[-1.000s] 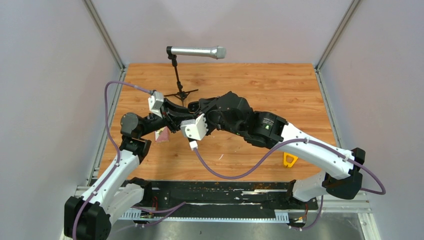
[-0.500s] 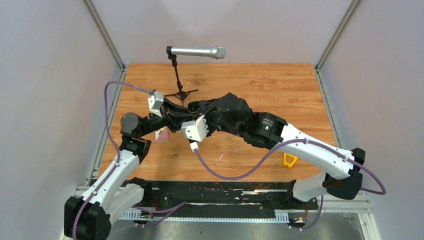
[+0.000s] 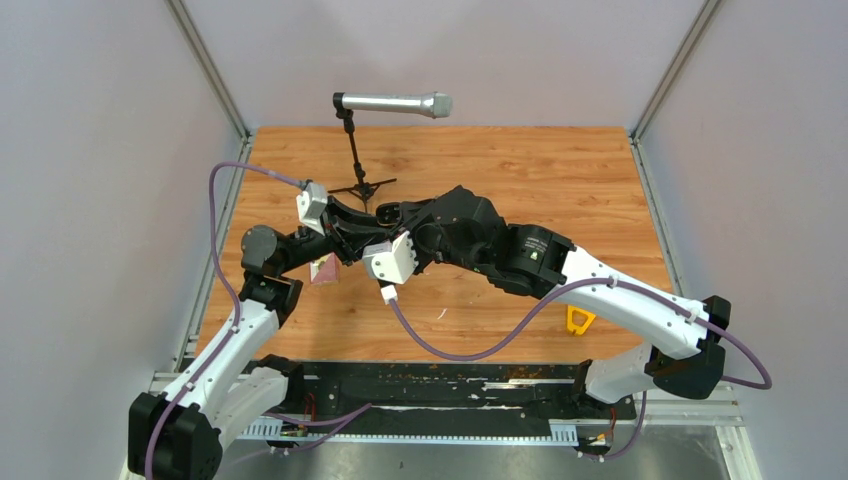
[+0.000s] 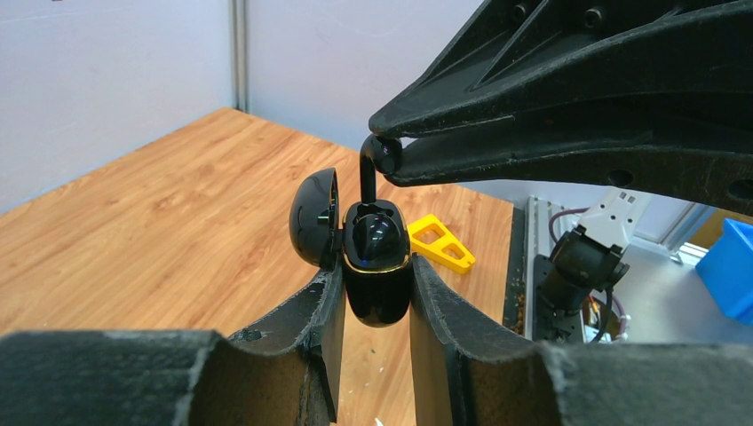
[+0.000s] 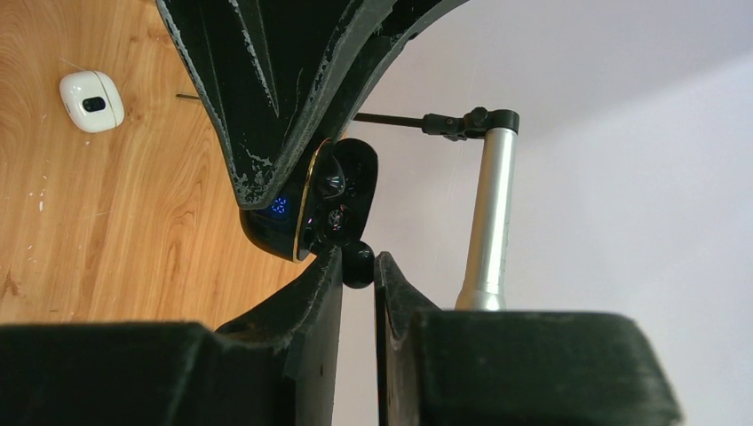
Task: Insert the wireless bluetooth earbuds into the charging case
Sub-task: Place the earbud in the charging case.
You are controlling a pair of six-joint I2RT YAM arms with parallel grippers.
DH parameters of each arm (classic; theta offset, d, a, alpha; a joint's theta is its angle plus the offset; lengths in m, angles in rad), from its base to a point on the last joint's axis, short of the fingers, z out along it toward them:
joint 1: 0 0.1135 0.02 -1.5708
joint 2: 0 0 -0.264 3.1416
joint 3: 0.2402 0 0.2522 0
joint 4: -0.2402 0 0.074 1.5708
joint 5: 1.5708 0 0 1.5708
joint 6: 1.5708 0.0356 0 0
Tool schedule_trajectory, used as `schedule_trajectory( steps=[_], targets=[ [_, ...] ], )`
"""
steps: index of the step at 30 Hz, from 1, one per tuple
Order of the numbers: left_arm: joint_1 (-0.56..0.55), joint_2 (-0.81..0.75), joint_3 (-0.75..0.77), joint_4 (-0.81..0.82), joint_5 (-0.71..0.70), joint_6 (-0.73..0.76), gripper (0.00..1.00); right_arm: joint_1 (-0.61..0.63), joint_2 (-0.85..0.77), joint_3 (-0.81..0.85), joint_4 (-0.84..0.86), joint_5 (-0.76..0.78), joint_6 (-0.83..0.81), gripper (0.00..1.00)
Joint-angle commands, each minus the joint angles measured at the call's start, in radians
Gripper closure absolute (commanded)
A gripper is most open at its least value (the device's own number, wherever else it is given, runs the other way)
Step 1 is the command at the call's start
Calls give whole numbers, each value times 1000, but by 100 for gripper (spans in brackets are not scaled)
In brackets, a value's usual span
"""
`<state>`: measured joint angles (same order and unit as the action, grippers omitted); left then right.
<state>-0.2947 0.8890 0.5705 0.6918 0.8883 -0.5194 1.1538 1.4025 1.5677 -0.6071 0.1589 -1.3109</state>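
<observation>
My left gripper is shut on a glossy black charging case with a gold rim, held above the table. Its lid is swung open to the left. One black earbud sits in the case. My right gripper is shut on the round head of a second black earbud. In the left wrist view this earbud hangs from the right fingertips with its stem pointing down into the case mouth. In the top view both wrists meet over the left middle of the table, hiding most of the case.
A white case lies closed on the wooden table. A silver microphone on a small tripod stands at the back. A yellow plastic piece lies near the right front edge. A small pink object sits under the left wrist.
The right wrist has crept very slightly downward. Both grips are unchanged.
</observation>
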Motion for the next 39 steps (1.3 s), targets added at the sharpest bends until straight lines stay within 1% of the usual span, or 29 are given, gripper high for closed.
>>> schedule_trajectory(
  steps=[1, 9, 21, 23, 26, 30, 35, 39],
  targets=[
    [-3, -20, 26, 48, -14, -8, 100, 7, -7, 16, -33, -21, 4, 100],
    [-3, -22, 22, 52, -13, -5, 100, 6, 8, 14, -13, 2, -6, 100],
    [-3, -22, 18, 55, -14, 0, 100, 7, 12, 13, -3, -5, -15, 100],
    [-3, -22, 17, 55, -16, 0, 100, 7, 12, 13, -6, -8, -16, 95],
    [-3, -22, 16, 57, -16, 3, 100, 7, 12, 20, -17, -23, -15, 81],
    [-3, -22, 9, 57, -16, 7, 100, 6, 9, 43, -50, -57, -2, 69],
    [-3, -24, 6, 58, -17, 9, 100, 7, 12, 75, -75, -82, 27, 62],
    [-3, -24, 0, 61, -19, 11, 100, 6, 19, 103, -92, -82, 54, 60]
  ],
)
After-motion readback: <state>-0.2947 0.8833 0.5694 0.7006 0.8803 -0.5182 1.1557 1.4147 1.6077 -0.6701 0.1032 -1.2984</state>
